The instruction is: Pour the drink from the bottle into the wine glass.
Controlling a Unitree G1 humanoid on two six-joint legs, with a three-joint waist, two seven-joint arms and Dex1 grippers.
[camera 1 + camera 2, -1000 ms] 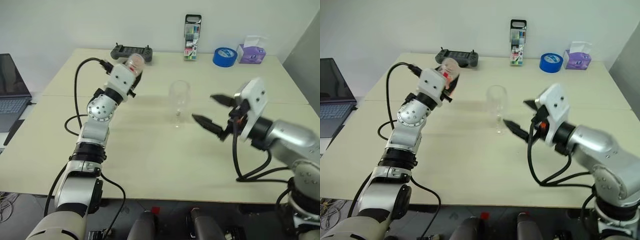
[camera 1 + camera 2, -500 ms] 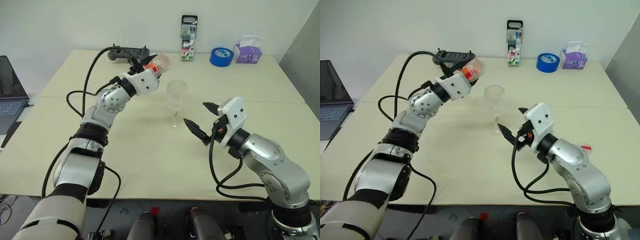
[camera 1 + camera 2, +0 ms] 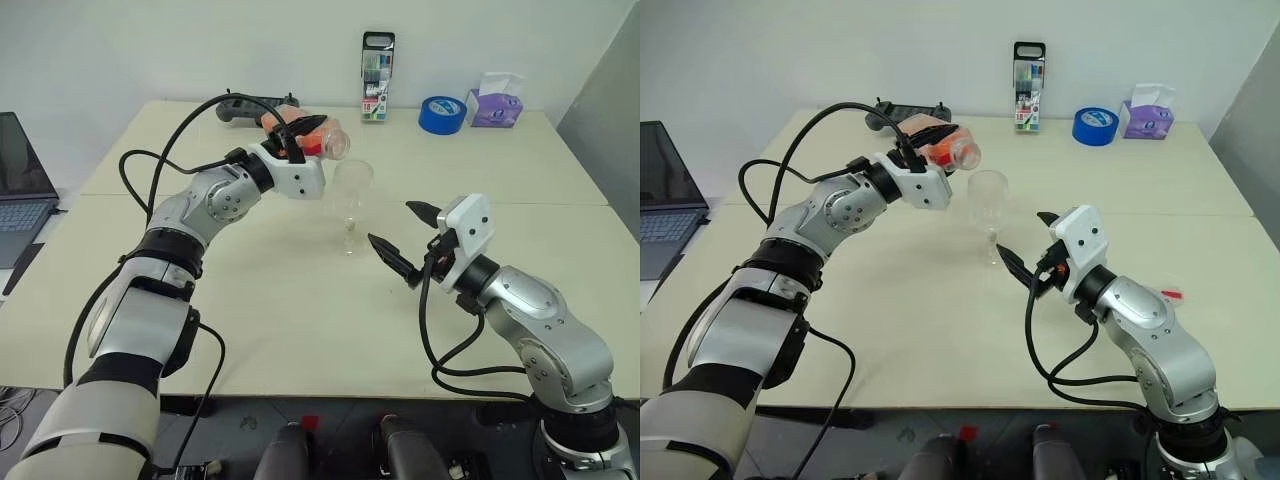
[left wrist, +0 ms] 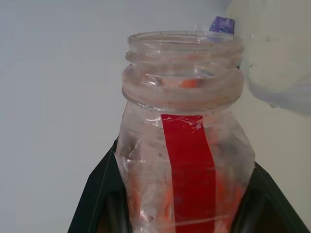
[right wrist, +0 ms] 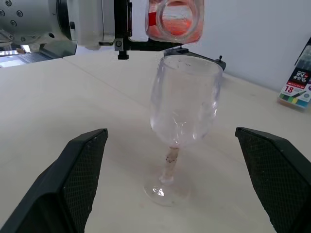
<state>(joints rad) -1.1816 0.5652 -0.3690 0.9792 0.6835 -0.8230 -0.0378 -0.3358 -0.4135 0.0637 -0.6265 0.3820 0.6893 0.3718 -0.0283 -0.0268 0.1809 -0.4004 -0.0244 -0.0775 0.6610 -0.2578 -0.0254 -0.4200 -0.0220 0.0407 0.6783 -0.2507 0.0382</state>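
Observation:
My left gripper is shut on the bottle, a small clear one with a red label strip. It is tipped almost level, and its uncapped mouth points at the wine glass. The orange drink lies inside the bottle. The clear wine glass stands upright on the table, its rim just below and beside the bottle's mouth. I see no liquid in its bowl. My right gripper is open, level with the glass's stem, its fingers spread either side of it and apart from it.
Along the far edge of the beige table stand a black controller, a marker pack, a blue tape roll and a purple tissue box. A laptop sits off the left side.
My left wrist has rolled and tipped the bottle from raised to nearly level, bringing its mouth right up to the glass's rim. The right gripper stays open by the stem.

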